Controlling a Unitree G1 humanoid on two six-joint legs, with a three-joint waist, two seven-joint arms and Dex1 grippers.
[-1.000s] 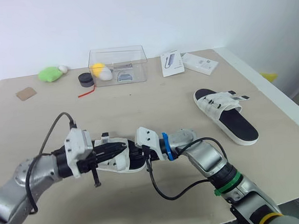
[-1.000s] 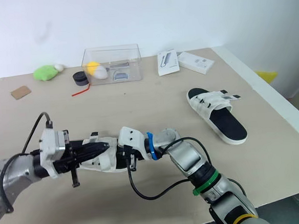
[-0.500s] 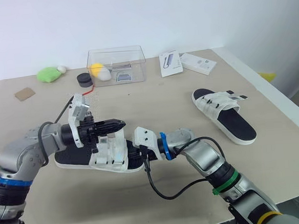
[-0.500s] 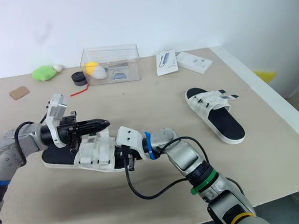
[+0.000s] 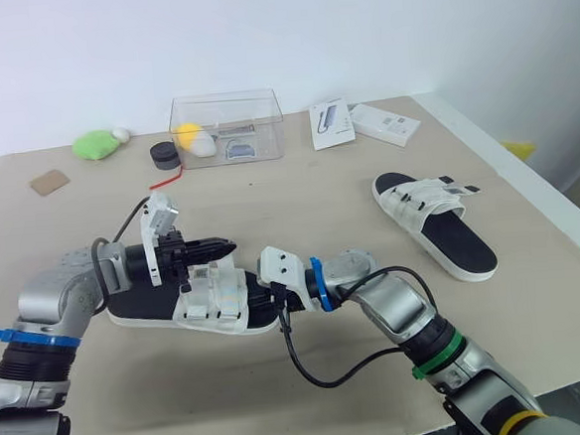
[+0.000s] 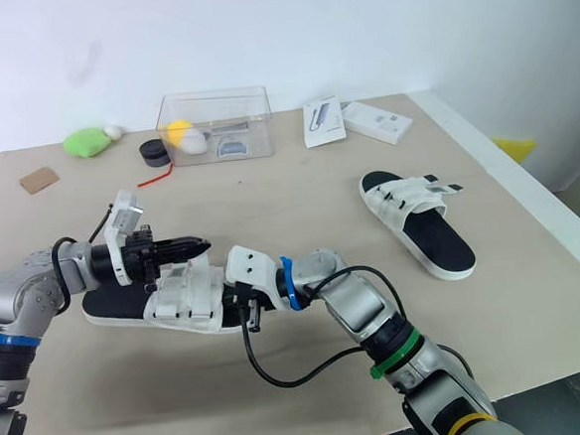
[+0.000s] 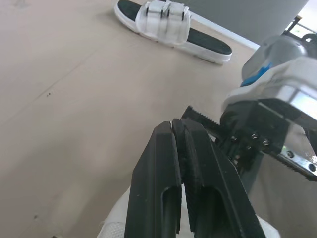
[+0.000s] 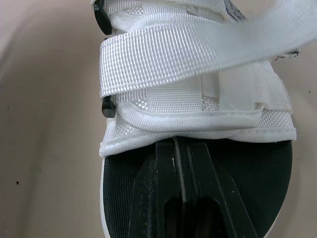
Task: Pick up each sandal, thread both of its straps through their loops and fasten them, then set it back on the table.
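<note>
**Clerk:** Item one, the end effectors?

**Me:** My right end effector (image 8: 177, 145): fingers together, tips pressed on the black footbed of the near sandal (image 5: 142, 303), just in front of its white straps (image 8: 188, 54). My left end effector (image 5: 224, 247): fingers together, nothing visible between them, hovering just above those straps.

**Clerk:** Item two, the sandals?

**Me:** Near sandal: flat on the bench (image 5: 298, 187), between my arms, one strap end lying loose across the top. The far sandal (image 5: 440, 222): well apart, toward my right.

**Clerk:** Step in hand?

**Me:** Threading, I judge. Let the right pin the sole so it cannot slide. Open the left and take the loose strap by its tip. Feed it straight through the loop and pull snug before pressing down.
</note>
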